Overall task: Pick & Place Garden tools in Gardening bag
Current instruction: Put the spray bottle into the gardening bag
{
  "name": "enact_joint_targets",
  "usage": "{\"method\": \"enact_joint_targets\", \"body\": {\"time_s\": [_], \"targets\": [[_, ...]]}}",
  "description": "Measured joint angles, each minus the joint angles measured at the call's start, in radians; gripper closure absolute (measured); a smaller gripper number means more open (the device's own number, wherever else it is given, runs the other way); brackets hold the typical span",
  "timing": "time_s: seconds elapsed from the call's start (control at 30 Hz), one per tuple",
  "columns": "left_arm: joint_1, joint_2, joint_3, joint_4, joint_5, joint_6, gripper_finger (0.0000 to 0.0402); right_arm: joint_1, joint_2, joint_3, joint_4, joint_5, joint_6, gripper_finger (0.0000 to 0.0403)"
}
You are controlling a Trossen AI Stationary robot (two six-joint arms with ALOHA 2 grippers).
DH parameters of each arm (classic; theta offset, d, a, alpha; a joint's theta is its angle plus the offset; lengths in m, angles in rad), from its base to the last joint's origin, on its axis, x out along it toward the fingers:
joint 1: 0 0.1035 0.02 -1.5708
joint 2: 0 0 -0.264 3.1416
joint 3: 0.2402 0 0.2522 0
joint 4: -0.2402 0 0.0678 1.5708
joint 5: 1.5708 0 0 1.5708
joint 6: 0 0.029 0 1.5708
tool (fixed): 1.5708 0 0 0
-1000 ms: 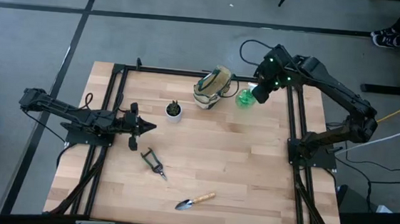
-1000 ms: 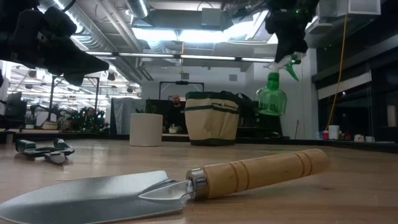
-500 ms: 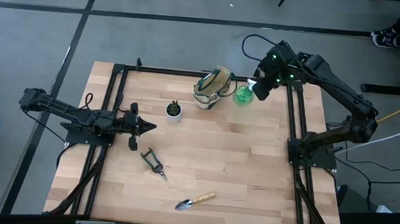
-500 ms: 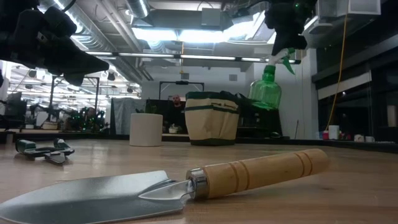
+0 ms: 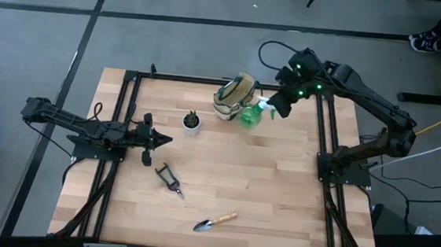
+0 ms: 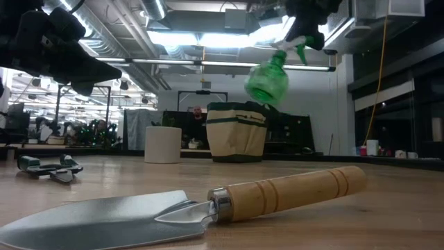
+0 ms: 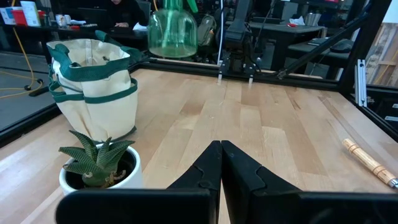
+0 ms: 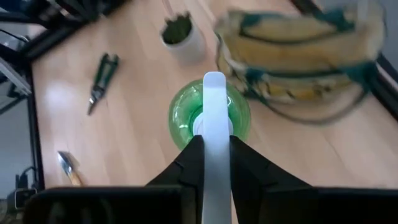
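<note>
At the left of the high view the left hand point(image 5: 158, 140) waits clenched and empty over the counter point(image 5: 279, 183), its 2 fingers pressed tip to tip in its own wrist view. Just right of it sit the small plant pot point(image 5: 192, 122) and, lower in the frame, the green-handled pruning shears point(image 5: 169, 178) and the wooden-handled trowel point(image 5: 214, 221), both untouched. At upper centre stands the gardening bag point(image 5: 234, 96), its mouth open upward. Right of that, the right hand point(image 5: 275, 106) is clamped on the white trigger head of the green spray bottle point(image 5: 251, 115), which hangs tilted in the air just beside the bag's right rim — not yet over the opening. The risk, as I judge it, lies in that tilt and the soft bag: the swinging bottle could strike the rim or a loop handle and push the light tote over or sideways, and a release made while the bottle sits off-centre would drop it onto the counter beside the bag. The narrow hold on the trigger head could also let the bottle pivot further. Against the frame 1 second earlier, the bottle has travelled leftward toward the bag and risen in the low view point(image 6: 268, 78), going from upright to leaning; the left arm and the other tools have not moved.
</note>
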Motion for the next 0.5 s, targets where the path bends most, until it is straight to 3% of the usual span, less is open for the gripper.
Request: {"method": "enact_joint_targets", "body": {"time_s": [0.5], "targets": [[0.000,0.000,0.000,0.000,0.000,0.000,0.0398,-0.015,0.012,0.001,0.245,0.019,0.029,0.0350]]}}
